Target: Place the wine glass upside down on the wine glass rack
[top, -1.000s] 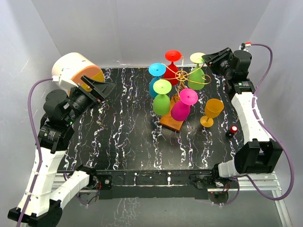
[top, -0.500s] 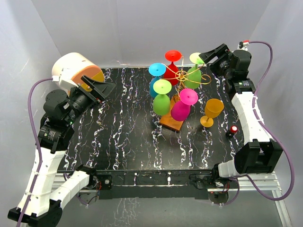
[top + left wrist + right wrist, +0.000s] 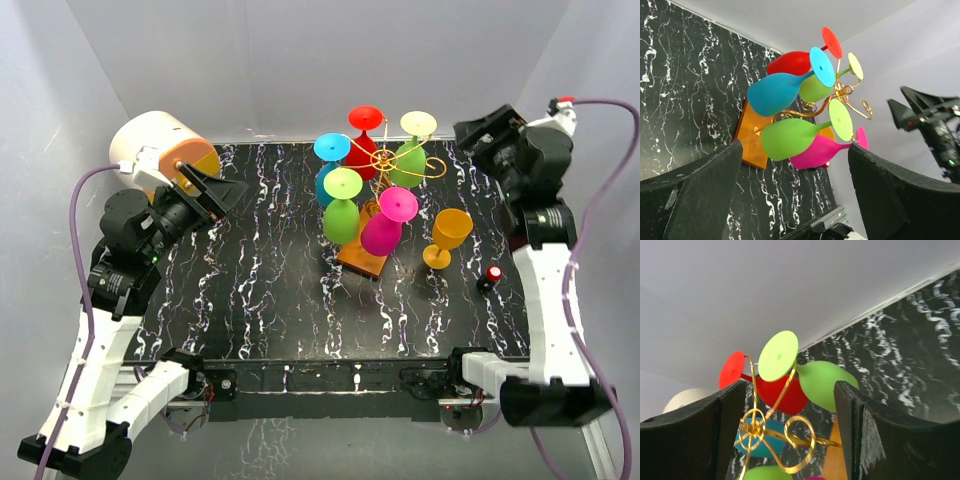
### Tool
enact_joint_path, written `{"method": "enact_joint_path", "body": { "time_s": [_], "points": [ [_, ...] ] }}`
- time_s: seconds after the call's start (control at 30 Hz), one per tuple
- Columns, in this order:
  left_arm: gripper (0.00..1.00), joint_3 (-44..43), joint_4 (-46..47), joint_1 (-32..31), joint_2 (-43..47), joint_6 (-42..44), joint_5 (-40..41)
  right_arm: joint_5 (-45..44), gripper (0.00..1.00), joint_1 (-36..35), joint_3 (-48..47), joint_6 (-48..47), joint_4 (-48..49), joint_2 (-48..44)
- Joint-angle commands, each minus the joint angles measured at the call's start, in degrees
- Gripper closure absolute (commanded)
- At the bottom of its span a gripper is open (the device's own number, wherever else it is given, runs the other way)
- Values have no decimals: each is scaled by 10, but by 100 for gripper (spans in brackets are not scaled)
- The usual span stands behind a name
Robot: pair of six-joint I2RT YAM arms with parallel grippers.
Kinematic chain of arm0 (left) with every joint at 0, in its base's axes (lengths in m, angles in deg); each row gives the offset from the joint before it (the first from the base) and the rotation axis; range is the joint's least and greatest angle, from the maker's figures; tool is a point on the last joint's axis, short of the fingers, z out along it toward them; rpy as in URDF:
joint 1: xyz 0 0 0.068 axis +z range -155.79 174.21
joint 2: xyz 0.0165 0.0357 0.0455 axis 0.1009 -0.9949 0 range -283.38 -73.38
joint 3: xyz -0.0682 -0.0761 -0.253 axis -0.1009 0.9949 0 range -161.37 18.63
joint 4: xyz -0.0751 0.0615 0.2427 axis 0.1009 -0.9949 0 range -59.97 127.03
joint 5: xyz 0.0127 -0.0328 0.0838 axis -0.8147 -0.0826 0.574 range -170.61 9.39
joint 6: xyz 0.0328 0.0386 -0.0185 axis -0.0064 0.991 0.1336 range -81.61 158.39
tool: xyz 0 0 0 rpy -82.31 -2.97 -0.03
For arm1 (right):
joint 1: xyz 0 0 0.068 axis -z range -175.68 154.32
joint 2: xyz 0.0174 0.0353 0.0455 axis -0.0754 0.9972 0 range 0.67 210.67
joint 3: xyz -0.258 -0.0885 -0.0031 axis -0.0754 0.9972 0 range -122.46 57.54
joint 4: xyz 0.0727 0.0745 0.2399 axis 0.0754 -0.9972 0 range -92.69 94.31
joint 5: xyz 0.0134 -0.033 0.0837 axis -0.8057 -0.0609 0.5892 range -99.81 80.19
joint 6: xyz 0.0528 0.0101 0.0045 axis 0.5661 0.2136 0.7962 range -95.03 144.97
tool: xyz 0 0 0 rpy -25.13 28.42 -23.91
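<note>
Hanging bowl-down on the gold wire wine glass rack (image 3: 384,158), a green plastic wine glass (image 3: 408,160) with a pale-yellow foot is noted; left gripper (image 3: 228,188) and right gripper (image 3: 468,132) are held open, empty.

Setting: a robotics lab test cell. Plain white panels (image 3: 300,60) enclose a black marble-pattern tabletop (image 3: 260,290). An aluminium rail (image 3: 340,398) along the near edge carries the left arm (image 3: 90,370) and right arm (image 3: 555,300), each fed by a purple cable (image 3: 605,101).
</note>
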Motion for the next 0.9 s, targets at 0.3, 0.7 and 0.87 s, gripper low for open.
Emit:
{"method": "enact_joint_path", "body": {
  "time_s": [0.3,0.7,0.87],
  "points": [
    [14,11,13,0,-23,70,-31,-224,33,2,126,-118,-218,-169],
    [14,15,24,0,-14,71,-49,-210,34,4,205,-105,-180,-97],
    [14,16,30,0,-18,70,-57,-232,51,5,219,-108,-174,-68]
  ]
}}
